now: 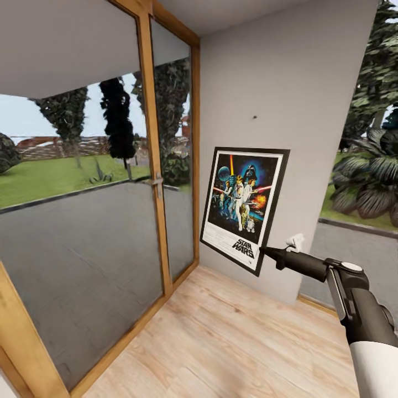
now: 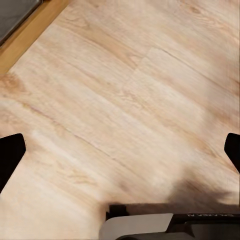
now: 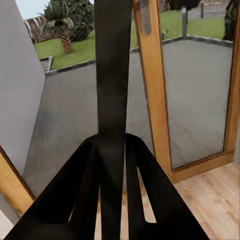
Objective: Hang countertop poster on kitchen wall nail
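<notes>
The poster [image 1: 243,203], an upright Star Wars print in a thin black frame, hangs tilted in the air close to the pale grey wall. My right gripper [image 1: 265,252] is shut on its lower right corner. In the right wrist view the poster [image 3: 114,65] runs edge-on as a black strip between the two black fingers [image 3: 150,185]. A wall nail [image 1: 255,117] shows as a tiny dark dot above the poster, apart from its top edge. My left gripper [image 2: 120,152] is open over the wooden floor and holds nothing. The kitchen countertop is out of view.
A glass door in a wooden frame [image 1: 160,221] with a metal handle [image 1: 157,181] fills the left side. Light wooden floor [image 1: 232,342] lies below. Right of the wall, an opening shows garden plants [image 1: 365,182]. Part of my own body [image 2: 165,225] shows below the left gripper.
</notes>
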### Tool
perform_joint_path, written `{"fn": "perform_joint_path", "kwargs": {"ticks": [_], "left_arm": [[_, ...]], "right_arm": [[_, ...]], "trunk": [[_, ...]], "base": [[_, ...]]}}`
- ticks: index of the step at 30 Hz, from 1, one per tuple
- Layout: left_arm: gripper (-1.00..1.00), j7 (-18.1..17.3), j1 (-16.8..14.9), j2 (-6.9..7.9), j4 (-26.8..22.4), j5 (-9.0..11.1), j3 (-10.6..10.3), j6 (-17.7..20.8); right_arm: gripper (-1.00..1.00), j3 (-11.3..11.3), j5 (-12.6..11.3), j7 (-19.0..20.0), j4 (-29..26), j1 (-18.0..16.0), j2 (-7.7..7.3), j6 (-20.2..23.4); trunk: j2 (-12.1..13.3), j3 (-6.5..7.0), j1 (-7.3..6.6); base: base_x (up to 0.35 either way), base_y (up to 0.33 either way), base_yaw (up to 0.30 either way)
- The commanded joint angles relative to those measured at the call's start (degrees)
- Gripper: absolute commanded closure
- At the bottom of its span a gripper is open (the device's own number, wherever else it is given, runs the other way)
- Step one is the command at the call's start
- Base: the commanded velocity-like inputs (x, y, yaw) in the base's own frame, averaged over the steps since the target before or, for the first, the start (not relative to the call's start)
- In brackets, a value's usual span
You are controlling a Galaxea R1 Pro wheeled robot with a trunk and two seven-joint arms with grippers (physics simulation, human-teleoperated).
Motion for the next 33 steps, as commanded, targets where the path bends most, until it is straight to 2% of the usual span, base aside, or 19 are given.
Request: {"fn": "perform_joint_path", "kwargs": {"ticks": [1, 27, 33], "left_arm": [[-1.00, -0.3, 0.0, -0.02, 0.0, 0.0, 0.2, -0.1], [-1.00, -0.3, 0.0, -0.02, 0.0, 0.0, 0.2, -0.1], [-1.00, -0.3, 0.0, -0.02, 0.0, 0.0, 0.2, -0.2]], "right_arm": [[1.00, -0.1, -0.1, 0.3, 0.0, 0.0, 0.03, 0.6], [1.00, 0.0, -0.1, 0.3, 0.0, 0.0, 0.11, 0.6], [1.00, 0.0, -0.1, 0.3, 0.0, 0.0, 0.11, 0.6]], "trunk": [[0.0, 0.01, 0.04], [0.0, 1.09, 0.04], [0.0, 1.37, 0.04]], "base": [[0.191, 0.321, -0.113], [0.193, 0.320, -0.254], [0.149, 0.107, -0.272]]}}
